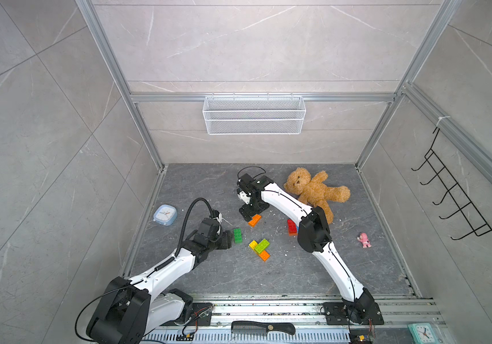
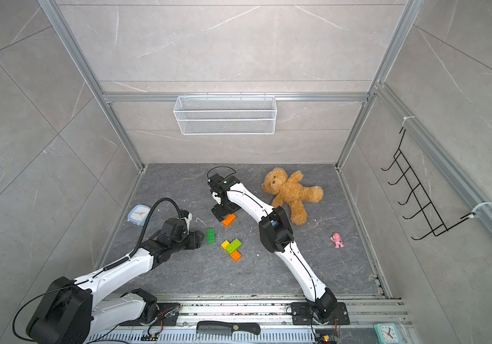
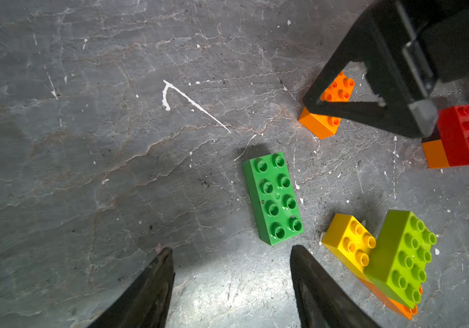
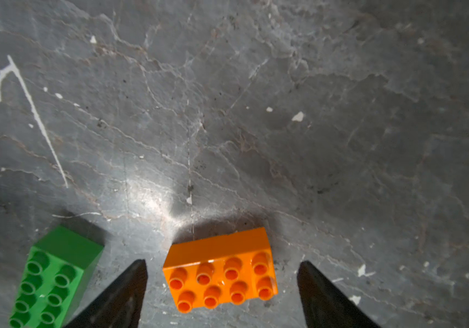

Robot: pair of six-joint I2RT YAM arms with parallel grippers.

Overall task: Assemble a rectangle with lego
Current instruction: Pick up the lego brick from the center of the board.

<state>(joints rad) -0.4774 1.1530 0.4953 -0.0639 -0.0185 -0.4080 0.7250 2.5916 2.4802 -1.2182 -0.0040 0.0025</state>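
At left, left fingers [image 3: 153,289] spread and empty, just short of the green brick [image 3: 273,198] lying flat on the desk [image 3: 85,142]; at centre, yellow-lime-orange cluster [image 1: 259,247] partly joined; just beyond it, right fingers [image 4: 125,292] spread astride the loose orange brick [image 4: 222,272], touching neither end. Seemingly mid-gathering, rectangle not yet built; next, probably closing squarely on a brick, then carrying it to the cluster.

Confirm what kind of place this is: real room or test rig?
Most likely a purpose-built robot test cell: an aluminium frame with stone-look panels, robot arms bolted to a base rail, and staged props like lego bricks and a teddy bear.
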